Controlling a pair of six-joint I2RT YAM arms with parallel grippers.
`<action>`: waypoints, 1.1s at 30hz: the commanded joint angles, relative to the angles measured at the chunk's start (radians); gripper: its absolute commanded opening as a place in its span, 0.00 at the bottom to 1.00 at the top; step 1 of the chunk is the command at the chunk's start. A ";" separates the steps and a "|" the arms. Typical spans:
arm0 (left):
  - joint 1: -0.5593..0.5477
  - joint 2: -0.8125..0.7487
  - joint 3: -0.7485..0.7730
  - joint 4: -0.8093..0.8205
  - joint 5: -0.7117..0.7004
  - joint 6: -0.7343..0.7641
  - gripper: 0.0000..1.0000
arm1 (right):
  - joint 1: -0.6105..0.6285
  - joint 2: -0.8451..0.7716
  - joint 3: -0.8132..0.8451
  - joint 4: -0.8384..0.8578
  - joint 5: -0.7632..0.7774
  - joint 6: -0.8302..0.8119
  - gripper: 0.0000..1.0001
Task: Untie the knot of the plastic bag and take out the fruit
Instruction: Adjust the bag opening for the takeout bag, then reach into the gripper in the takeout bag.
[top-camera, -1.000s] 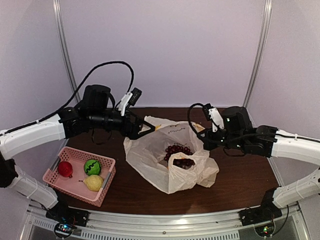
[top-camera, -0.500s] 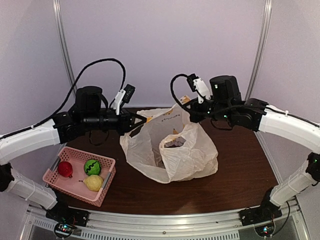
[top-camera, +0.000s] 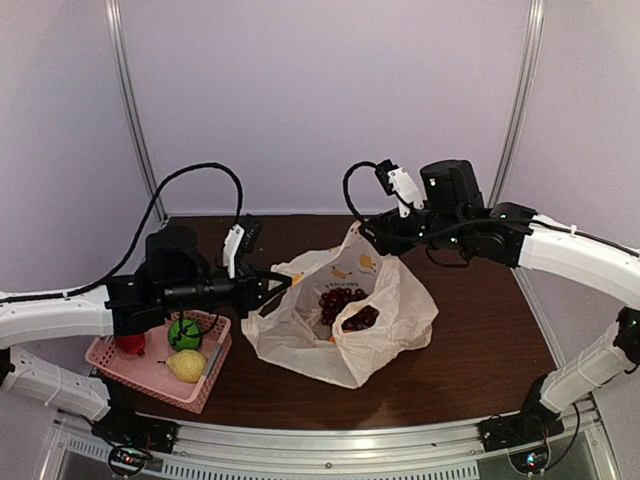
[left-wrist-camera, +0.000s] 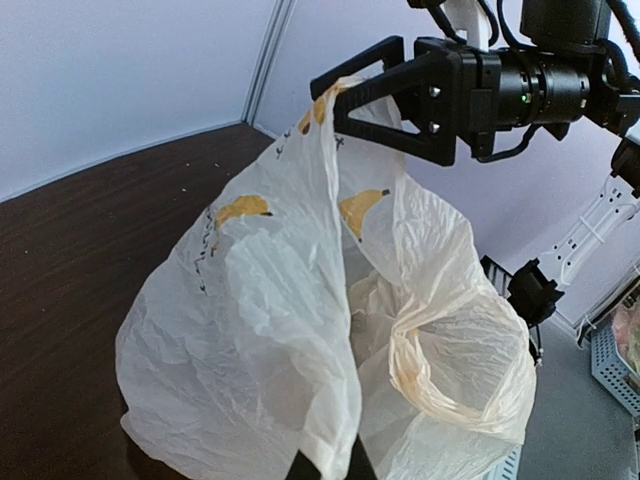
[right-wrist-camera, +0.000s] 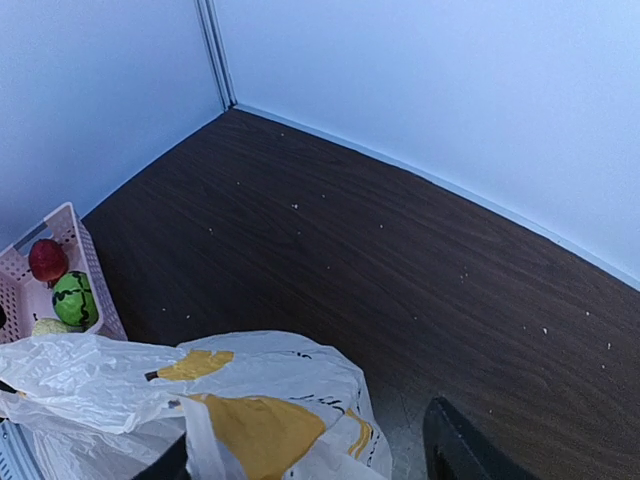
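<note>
The plastic bag (top-camera: 345, 335) stands in the middle of the table with its mouth open upward, and no knot is in view. A loose handle loop (left-wrist-camera: 470, 390) hangs at its side. Dark purple grapes (top-camera: 338, 299) lie inside. My left gripper (top-camera: 283, 284) is shut on the bag's left rim, and the film runs between its fingertips (left-wrist-camera: 330, 468). My right gripper (top-camera: 368, 238) hovers at the bag's raised back edge (right-wrist-camera: 260, 430). Its jaws are open wide, with the printed film between them.
A pink perforated basket (top-camera: 112, 355) sits at the near left under the left arm. It holds a red apple (top-camera: 130, 343), a green striped ball (top-camera: 184, 334) and a yellow pear (top-camera: 187, 366). Metal posts and white walls close the back.
The right gripper lifted the bag's back edge, then opened. The left gripper shut on the left rim and moved down and left. The bag's mouth spread, showing the grapes.
</note>
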 joint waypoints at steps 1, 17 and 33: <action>-0.039 -0.018 -0.030 0.134 -0.075 -0.058 0.00 | 0.063 -0.115 -0.017 -0.082 0.091 0.002 0.75; -0.056 -0.047 -0.056 0.150 -0.140 -0.135 0.00 | 0.330 -0.050 -0.059 -0.028 0.088 0.104 0.58; -0.056 -0.077 -0.087 0.147 -0.173 -0.144 0.00 | 0.344 0.186 -0.276 -0.129 0.250 0.354 0.73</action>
